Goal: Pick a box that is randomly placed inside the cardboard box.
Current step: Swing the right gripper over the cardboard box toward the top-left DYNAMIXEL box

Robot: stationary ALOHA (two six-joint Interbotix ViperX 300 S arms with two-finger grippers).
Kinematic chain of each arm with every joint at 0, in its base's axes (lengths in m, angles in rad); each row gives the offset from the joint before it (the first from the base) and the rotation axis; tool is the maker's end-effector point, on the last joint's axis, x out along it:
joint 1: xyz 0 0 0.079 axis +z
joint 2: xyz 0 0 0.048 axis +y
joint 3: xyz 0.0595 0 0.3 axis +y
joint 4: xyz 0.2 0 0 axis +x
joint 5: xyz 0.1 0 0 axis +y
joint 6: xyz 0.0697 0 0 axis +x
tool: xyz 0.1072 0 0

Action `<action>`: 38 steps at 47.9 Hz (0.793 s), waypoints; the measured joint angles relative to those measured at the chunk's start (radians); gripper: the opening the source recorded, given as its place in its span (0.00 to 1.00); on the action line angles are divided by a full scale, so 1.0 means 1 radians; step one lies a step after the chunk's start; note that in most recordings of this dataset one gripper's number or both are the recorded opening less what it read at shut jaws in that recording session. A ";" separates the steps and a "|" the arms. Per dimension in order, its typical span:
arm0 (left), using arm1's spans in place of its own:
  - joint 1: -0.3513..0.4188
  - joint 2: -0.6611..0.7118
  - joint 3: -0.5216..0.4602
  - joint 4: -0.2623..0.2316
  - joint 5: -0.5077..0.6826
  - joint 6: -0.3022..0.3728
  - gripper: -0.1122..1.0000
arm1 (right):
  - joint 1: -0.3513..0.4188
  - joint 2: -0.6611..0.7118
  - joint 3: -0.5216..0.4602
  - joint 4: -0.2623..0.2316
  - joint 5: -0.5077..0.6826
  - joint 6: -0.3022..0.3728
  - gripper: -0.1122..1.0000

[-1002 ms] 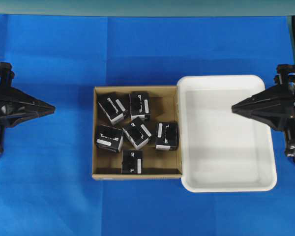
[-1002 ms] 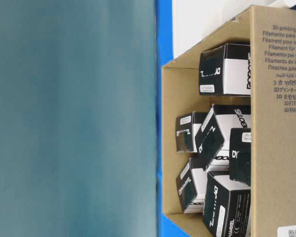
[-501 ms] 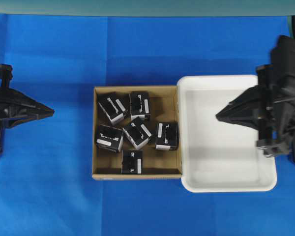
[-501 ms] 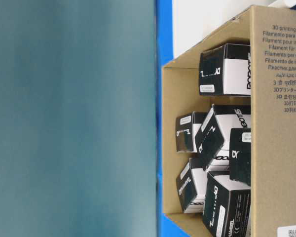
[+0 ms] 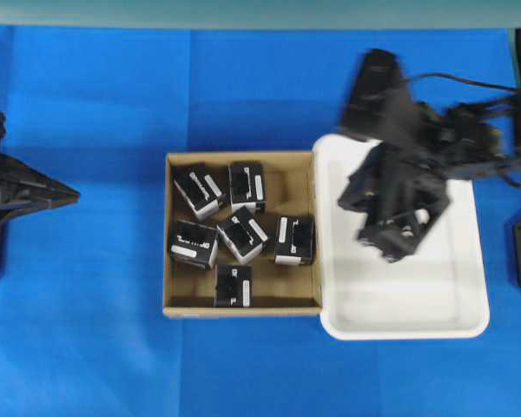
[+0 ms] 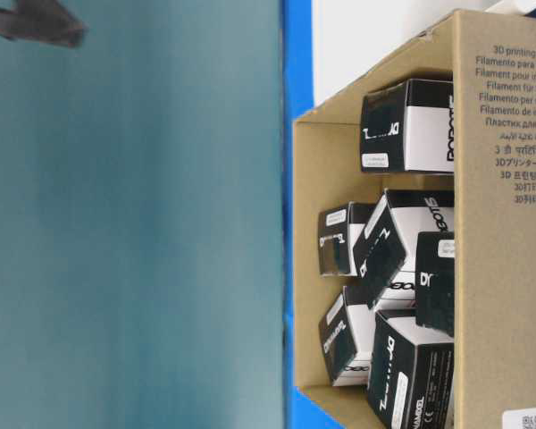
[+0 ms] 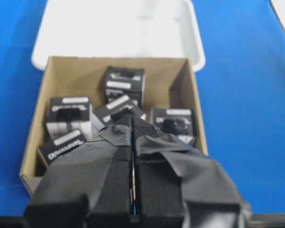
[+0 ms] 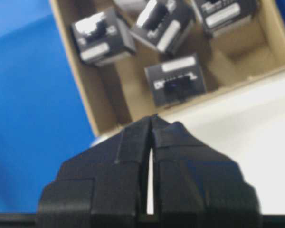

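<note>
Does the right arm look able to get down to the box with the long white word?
Probably yes: the box lies uncovered in the open-topped cardboard box, but neighbouring cartons crowd it, and the right gripper is shut.

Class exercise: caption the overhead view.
Right gripper shut above white tray; six black cartons wait in cardboard box.

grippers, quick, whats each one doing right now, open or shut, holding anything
Left gripper: closed, holding nothing, off to the side of the cardboard box.
Right gripper: closed, holding nothing, above the white tray.
</note>
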 measured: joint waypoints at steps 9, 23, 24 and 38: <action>0.000 -0.028 -0.006 0.002 0.054 0.000 0.06 | -0.008 0.132 -0.167 -0.002 0.158 0.000 0.13; 0.000 -0.051 -0.009 0.002 0.150 -0.002 0.06 | -0.029 0.327 -0.390 -0.002 0.316 0.021 0.13; -0.002 -0.051 -0.009 0.002 0.156 -0.002 0.06 | -0.031 0.337 -0.407 0.000 0.318 0.026 0.13; -0.012 -0.083 -0.011 0.002 0.222 0.000 0.06 | -0.046 0.477 -0.551 -0.002 0.319 0.121 0.13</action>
